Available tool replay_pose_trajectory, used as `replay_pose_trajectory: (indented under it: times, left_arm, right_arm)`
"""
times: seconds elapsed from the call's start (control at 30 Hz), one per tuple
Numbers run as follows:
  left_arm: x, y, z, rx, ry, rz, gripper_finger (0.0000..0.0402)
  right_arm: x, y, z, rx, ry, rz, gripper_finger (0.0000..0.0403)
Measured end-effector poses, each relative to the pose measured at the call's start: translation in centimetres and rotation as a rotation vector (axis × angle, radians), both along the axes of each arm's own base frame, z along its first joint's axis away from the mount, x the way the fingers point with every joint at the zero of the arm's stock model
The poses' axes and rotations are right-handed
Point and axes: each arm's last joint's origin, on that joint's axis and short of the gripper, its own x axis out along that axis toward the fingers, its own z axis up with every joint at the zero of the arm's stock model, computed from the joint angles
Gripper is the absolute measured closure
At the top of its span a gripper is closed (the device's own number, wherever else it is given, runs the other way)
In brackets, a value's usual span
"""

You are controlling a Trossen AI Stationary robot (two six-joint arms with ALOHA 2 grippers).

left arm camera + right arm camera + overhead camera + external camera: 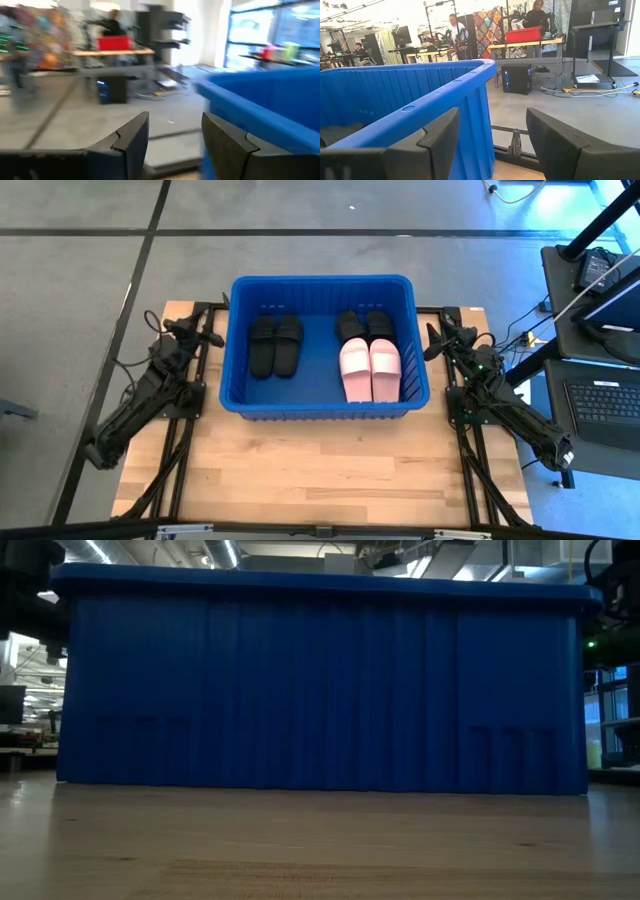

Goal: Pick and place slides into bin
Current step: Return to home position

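Observation:
The blue bin (322, 287) stands at the table's far middle; its near wall (320, 690) fills the low view. In it lie a pair of black slides (275, 344) at the left, a black pair (363, 326) at the far right and a pale pink pair (370, 370) in front of that, overlapping it. My left gripper (214, 337) is open and empty beside the bin's left wall (265, 107). My right gripper (432, 343) is open and empty beside the bin's right wall (445, 107).
Bare wooden table (320, 475) lies in front of the bin. Desks with a laptop (605, 400) stand off the table's right side. People, benches and a red box (522, 35) show in the room beyond.

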Motion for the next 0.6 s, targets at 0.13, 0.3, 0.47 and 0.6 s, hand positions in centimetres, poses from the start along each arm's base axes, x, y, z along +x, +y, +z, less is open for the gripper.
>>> replay_pose_trajectory:
  times: [0.13, 0.3, 0.47, 0.6]
  left_arm:
    - [-0.6, 0.5, -0.1, 0.047, 0.002, 0.112, 0.0224]
    - [-1.4, 0.8, -0.2, 0.043, 0.033, 0.211, 0.0224]
    - [-1.8, 1.0, -1.3, -0.06, 0.04, 0.229, 0.0224]
    - [-1.8, 1.0, -1.6, -0.095, 0.035, 0.183, 0.0224]
  right_arm:
    - [0.0, 0.0, 0.0, 0.0, 0.001, 0.0, 0.0171]
    - [0.0, 0.0, 0.0, 0.0, 0.0, 0.0, 0.0171]
    - [0.0, 0.0, 0.0, 0.0, 0.0, 0.0, 0.0171]
    - [0.0, 0.0, 0.0, 0.0, 0.0, 0.0, 0.0171]
